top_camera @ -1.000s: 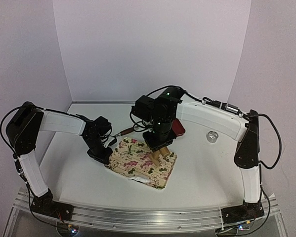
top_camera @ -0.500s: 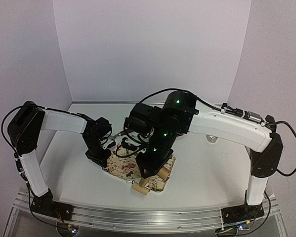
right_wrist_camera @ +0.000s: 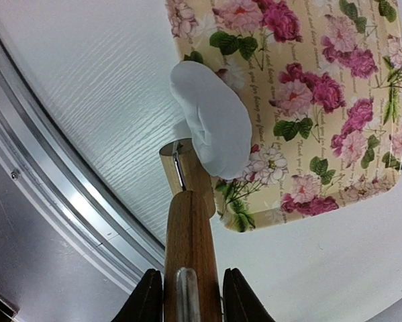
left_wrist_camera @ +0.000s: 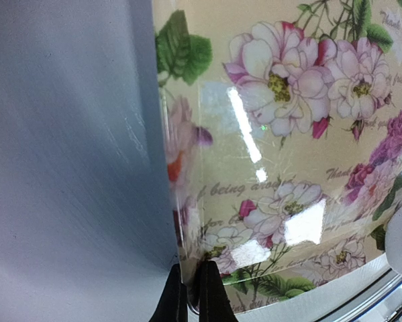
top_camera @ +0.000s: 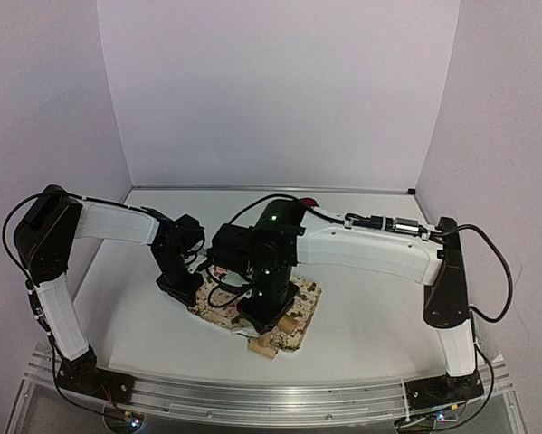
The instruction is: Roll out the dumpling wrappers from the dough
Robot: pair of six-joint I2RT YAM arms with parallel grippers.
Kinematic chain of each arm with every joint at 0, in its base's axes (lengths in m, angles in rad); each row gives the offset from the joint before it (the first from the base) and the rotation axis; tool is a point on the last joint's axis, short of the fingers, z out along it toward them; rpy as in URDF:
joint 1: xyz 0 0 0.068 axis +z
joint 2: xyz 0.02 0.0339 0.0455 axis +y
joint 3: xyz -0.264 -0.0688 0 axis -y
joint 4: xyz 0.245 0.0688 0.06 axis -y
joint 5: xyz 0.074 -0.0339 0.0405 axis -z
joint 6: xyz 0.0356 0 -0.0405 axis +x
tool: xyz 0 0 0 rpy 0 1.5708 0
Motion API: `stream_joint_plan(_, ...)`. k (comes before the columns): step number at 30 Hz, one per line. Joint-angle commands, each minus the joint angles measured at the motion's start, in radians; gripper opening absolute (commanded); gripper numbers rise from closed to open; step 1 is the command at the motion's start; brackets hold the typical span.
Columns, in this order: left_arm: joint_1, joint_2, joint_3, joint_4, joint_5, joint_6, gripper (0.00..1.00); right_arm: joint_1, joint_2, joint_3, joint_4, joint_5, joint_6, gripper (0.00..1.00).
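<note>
From above, the right gripper [top_camera: 269, 318] is seen low over the floral mat [top_camera: 308, 300], close to the table's [top_camera: 370, 316] front edge, with tabletop showing to its right. The left gripper [top_camera: 182, 284] is set at the mat's left edge.

At the left wrist, the glossy mat's edge is pinched between nearly closed fingers.

At the right wrist, a wooden pin [right_wrist_camera: 190, 248] is clamped between slightly parted fingers. A bunched-up white oval pad [right_wrist_camera: 211, 127] lies at the mat's corner, beside the pin's end.

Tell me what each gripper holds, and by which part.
The right gripper clamps the wooden rolling pin by its handle. The left gripper pinches the floral mat at its edge.
</note>
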Motion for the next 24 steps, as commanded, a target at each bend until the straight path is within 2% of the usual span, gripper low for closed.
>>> stream_joint_plan(1, -0.001, 0.001, -0.005, -0.009, -0.02, 0.029, 0.0, -0.015, -0.022, 0.084, -0.053, 0.133, 0.061, 0.0)
stream_joint_plan(7, -0.001, -0.033, -0.029, 0.001, -0.042, 0.061, 0.0, -0.093, -0.074, 0.08, -0.09, 0.231, 0.137, 0.0)
stream_joint_plan(11, -0.001, -0.047, -0.028, 0.008, -0.041, 0.07, 0.0, -0.114, -0.089, 0.074, -0.094, 0.213, 0.107, 0.0)
stream_joint_plan(19, -0.001, -0.045, -0.028, 0.021, -0.02, 0.054, 0.0, -0.116, -0.038, 0.197, -0.107, 0.119, 0.084, 0.0)
stream_joint_plan(24, -0.001, -0.038, -0.026, 0.021, -0.016, 0.053, 0.0, -0.116, -0.015, 0.211, -0.135, 0.054, 0.058, 0.0)
